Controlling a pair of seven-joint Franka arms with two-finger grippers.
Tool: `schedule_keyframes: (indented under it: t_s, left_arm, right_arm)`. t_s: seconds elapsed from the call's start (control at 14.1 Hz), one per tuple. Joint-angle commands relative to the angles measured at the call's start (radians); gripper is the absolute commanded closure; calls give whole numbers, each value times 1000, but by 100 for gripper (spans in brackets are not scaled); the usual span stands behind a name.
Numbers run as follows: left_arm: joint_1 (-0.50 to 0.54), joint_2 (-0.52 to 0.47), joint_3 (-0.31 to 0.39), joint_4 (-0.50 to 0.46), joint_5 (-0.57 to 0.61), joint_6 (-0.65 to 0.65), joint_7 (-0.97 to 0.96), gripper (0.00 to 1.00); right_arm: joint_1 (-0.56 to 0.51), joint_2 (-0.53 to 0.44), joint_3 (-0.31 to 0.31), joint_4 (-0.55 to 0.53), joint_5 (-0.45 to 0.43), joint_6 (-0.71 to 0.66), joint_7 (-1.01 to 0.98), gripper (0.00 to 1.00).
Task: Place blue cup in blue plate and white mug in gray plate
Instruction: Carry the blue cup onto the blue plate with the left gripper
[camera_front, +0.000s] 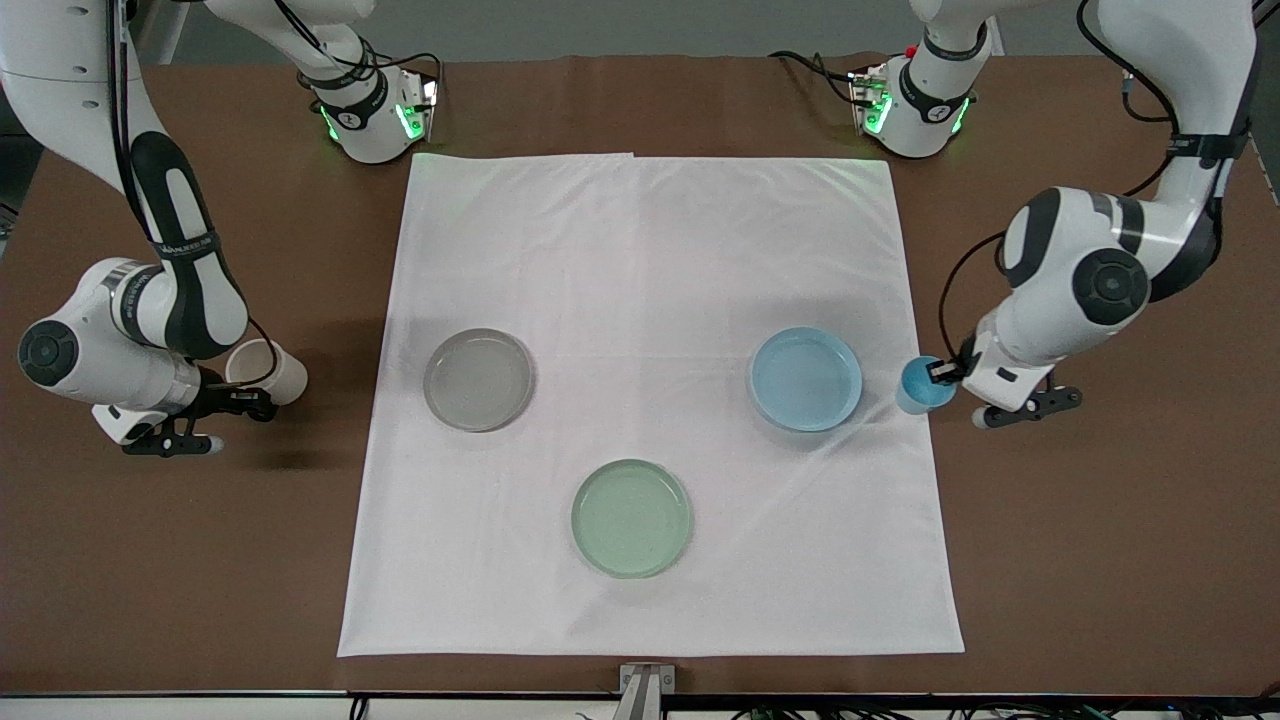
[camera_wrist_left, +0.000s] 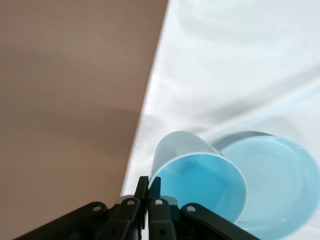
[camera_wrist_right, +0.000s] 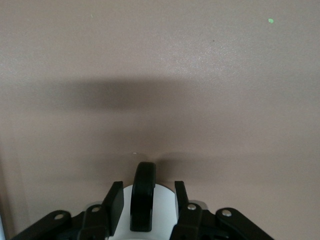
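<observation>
My left gripper (camera_front: 940, 372) is shut on the rim of the blue cup (camera_front: 922, 386) and holds it tilted over the cloth's edge, beside the blue plate (camera_front: 806, 380). In the left wrist view its fingers (camera_wrist_left: 155, 189) pinch the cup's wall (camera_wrist_left: 200, 177), with the blue plate (camera_wrist_left: 287, 190) just past it. My right gripper (camera_front: 245, 397) is closing on the white mug (camera_front: 268, 368), which is on the bare brown table, apart from the gray plate (camera_front: 478, 380). In the right wrist view the mug's dark handle (camera_wrist_right: 143, 195) stands between the fingers (camera_wrist_right: 114, 202).
A white cloth (camera_front: 650, 250) covers the middle of the brown table (camera_front: 1100, 550). A pale green plate (camera_front: 631, 518) lies on it, nearer to the front camera than the other two plates. All three plates hold nothing.
</observation>
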Motion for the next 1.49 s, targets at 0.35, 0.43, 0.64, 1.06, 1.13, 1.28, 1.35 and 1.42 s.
schedule_keyframes:
  t_s: [0.35, 0.43, 0.64, 1.06, 1.13, 1.28, 1.35, 1.42]
  left_arm:
    - [-187, 155, -22, 82, -9, -7, -302, 100]
    - [-202, 166, -22, 90, -9, -7, -325, 99]
    - [-209, 189, -22, 93, -5, 2, -331, 72]
    - [-184, 143, -18, 116, 0, -10, -319, 0]
    - [-170, 123, -14, 145, -5, -41, -322, 0]
    - [-130, 110, -19, 246, -6, -180, -316, 0]
    - [-115, 110, -18, 316, -6, -275, -290, 0]
    - [-92, 112, -18, 382, -5, -359, -240, 0]
  right_arm:
    - [-10, -15, 14, -13, 19, 8, -19, 85]
    - [-10, -17, 14, -10, 19, 3, -17, 88]
    - [1, -50, 14, 37, 19, -124, -11, 94]
    - [203, -137, 14, 96, 19, -304, 250, 95]
    - [255, -135, 14, 96, 19, -299, 316, 95]
    - [353, -126, 14, 98, 21, -273, 454, 95]
    - [399, -123, 14, 98, 22, -243, 501, 95]
    - [428, -115, 14, 98, 22, -212, 515, 95]
